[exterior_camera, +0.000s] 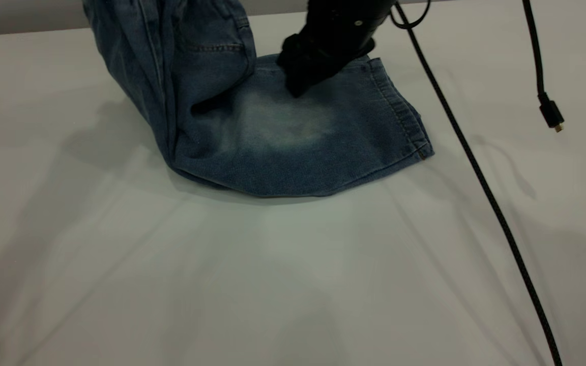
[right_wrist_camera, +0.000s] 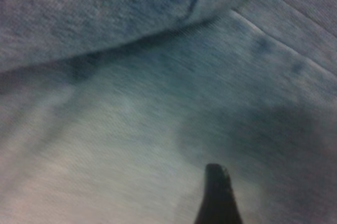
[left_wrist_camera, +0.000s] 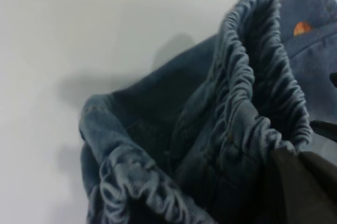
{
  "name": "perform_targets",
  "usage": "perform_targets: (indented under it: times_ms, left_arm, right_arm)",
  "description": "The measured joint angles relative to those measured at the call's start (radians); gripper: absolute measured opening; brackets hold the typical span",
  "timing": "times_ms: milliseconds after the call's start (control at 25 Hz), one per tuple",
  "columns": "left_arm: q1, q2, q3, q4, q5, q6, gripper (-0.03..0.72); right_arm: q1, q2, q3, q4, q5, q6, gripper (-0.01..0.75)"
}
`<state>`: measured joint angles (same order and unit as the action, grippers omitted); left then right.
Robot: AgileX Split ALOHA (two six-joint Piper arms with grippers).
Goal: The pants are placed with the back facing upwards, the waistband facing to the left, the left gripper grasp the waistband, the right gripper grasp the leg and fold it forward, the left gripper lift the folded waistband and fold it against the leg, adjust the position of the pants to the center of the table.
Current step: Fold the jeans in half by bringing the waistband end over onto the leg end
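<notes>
The pants [exterior_camera: 252, 127] lie at the counter's [exterior_camera: 171, 279] far edge, waistband [left_wrist_camera: 253, 87] hoisted, clamped by the left gripper [left_wrist_camera: 303, 182]; the right gripper [exterior_camera: 300, 76] presses the leg [exterior_camera: 323, 137], its closure not discernible; a slipping waistband could undo the fold

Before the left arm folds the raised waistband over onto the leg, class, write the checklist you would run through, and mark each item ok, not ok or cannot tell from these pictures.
1. Waistband end of the blue washed-denim pants lifted off the table: ok.
2. Matte-black left claw gripping the gathered elastic waistband: cannot tell; only a dark edge shows beside it.
3. Plain denim leg with the whitish faded patch lying flat on the white tabletop: ok.
4. Black right claw clear of the fold's landing area: not ok; it rests on the leg.
5. Hanging black cable clear of the pants: ok.
</notes>
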<state>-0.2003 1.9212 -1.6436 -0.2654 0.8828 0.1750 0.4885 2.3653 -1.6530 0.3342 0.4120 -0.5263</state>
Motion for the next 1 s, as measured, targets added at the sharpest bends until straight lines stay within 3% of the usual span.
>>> perform_targets:
  times_ms: [400, 800, 1000]
  left_arm:
    - [-0.004, 0.000, -0.005, -0.002, -0.005, 0.000, 0.034]
    - [-0.094, 0.000, -0.005, -0.057, -0.050, 0.082, 0.034]
    - [-0.122, 0.000, -0.005, -0.050, -0.057, 0.082, 0.034]
  right_arm:
    - [-0.010, 0.043, -0.001, -0.361, 0.106, 0.312, 0.425]
    - [-0.010, 0.050, -0.002, -0.345, 0.122, 0.317, 0.423]
    - [-0.009, 0.024, 0.002, -0.300, 0.182, 0.317, 0.423]
